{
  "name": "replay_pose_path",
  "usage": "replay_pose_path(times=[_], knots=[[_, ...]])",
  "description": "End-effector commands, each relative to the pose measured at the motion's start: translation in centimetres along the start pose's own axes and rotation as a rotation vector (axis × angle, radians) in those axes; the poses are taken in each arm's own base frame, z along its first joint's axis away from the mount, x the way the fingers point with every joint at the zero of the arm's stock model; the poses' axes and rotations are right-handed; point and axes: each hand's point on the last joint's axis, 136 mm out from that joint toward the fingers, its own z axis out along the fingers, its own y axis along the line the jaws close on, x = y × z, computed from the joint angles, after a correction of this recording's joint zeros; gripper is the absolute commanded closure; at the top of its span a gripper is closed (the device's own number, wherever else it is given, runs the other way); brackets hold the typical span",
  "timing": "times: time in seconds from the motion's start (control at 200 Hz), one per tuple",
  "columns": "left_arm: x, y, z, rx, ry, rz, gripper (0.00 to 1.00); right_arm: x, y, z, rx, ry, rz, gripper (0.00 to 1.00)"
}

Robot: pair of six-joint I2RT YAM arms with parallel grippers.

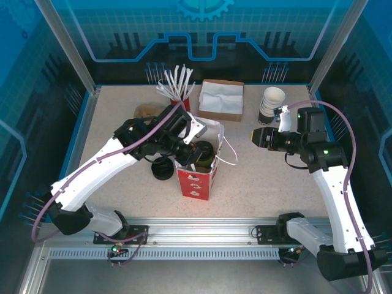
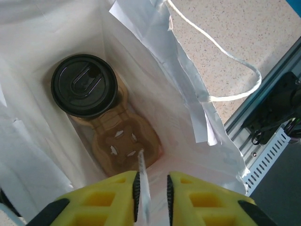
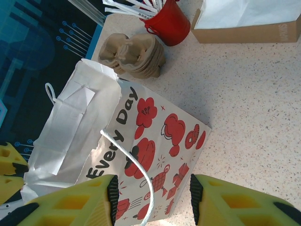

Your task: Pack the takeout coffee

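The coffee cup (image 2: 83, 84) is seen down inside the paper bag (image 1: 195, 180), black lid on, seated upright in one pocket of a brown cardboard carrier (image 2: 124, 141) at the bottom. The carrier's other pocket is left bare. The bag is stood upright on the table (image 1: 263, 177), between the two arms.

The left gripper (image 2: 152, 181) is held over the bag's mouth, jaws only narrowly parted. A thin strip of the bag's white paper (image 2: 142, 183) is caught between the fingers, lying close to one pad with a gap on the other side, so nothing is seen to be pinched.

The right gripper (image 3: 153, 188) is kept off to the bag's right, well apart from it, jaws part open and nothing held. From its wrist camera, the bag's white cord handle (image 3: 136, 165) is framed between the fingers.

Behind the bag, a stack of cardboard trays (image 3: 134, 54), a red cup of straws (image 3: 169, 21), a napkin box (image 1: 222, 101) and a stack of cups (image 1: 271, 104) are lined up; black lids (image 1: 162, 168) are piled just left of the bag.
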Motion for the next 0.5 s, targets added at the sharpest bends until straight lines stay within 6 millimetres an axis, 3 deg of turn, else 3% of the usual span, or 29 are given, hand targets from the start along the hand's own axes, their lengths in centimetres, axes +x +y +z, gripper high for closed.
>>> replay_pose_path(times=[0.0, 0.065, 0.305, 0.495], knots=[[-0.6, 0.0, -0.8, -0.013, -0.038, 0.021, 0.72, -1.1, 0.1, 0.0, -0.002, -0.040, 0.005, 0.53], [-1.0, 0.1, -1.4, -0.023, -0.059, 0.025, 0.63, -1.5, 0.0, 0.3, 0.012, -0.046, 0.009, 0.53], [-1.6, 1.0, -4.0, -0.078, -0.140, 0.025, 0.48, -4.1, -0.1, 2.5, 0.084, -0.065, 0.013, 0.53], [-2.3, 1.2, -5.4, -0.095, -0.186, -0.020, 0.44, -7.1, 0.6, 4.5, 0.149, -0.073, 0.017, 0.53]])
